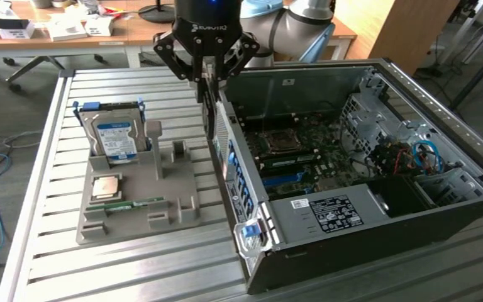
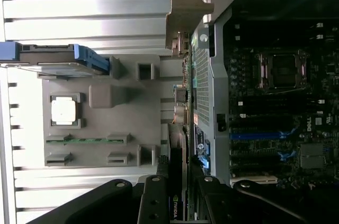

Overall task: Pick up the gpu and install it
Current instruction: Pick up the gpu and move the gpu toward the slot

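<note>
Jaws gripped gpu [image 1: 213, 113], upright above case [image 1: 334, 251] rear wall. Install step in hand, card not seated. Next move likely needed edge aligned to motherboard slot [image 1: 285, 180].

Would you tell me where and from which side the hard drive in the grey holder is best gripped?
Probably by its upper end, from straight above: the hard drive stands upright in the grey holder, lower part sunk in a slot, top free. Clamp across its two broad faces, its thin dimension.
</note>
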`<state>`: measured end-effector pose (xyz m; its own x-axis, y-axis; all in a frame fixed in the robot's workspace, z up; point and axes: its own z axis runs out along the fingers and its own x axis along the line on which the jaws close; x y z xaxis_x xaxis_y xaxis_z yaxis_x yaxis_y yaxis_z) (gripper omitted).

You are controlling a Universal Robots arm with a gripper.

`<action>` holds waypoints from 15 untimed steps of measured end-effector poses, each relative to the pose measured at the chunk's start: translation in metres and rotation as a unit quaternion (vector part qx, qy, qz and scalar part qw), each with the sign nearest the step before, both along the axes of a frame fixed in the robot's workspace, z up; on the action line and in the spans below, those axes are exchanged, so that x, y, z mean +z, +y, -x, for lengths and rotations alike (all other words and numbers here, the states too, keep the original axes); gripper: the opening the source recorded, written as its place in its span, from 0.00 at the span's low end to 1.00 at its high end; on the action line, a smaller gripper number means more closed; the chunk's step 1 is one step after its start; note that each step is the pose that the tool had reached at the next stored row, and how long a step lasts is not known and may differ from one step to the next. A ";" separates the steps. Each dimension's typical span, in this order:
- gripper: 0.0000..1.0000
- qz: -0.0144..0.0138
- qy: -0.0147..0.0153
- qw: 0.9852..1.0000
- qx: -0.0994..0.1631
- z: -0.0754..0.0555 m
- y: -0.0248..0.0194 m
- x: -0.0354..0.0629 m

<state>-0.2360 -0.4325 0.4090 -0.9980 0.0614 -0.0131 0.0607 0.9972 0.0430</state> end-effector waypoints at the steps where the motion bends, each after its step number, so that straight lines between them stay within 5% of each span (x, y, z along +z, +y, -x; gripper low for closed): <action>1: 0.26 0.000 0.000 1.000 0.000 -0.001 0.0000 0.0006; 15: 0.26 -0.001 0.001 1.000 0.000 -0.022 -0.0001 0.0085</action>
<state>-0.2142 -0.4326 0.4175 -0.9981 0.0614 -0.0111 0.0608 0.9971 0.0456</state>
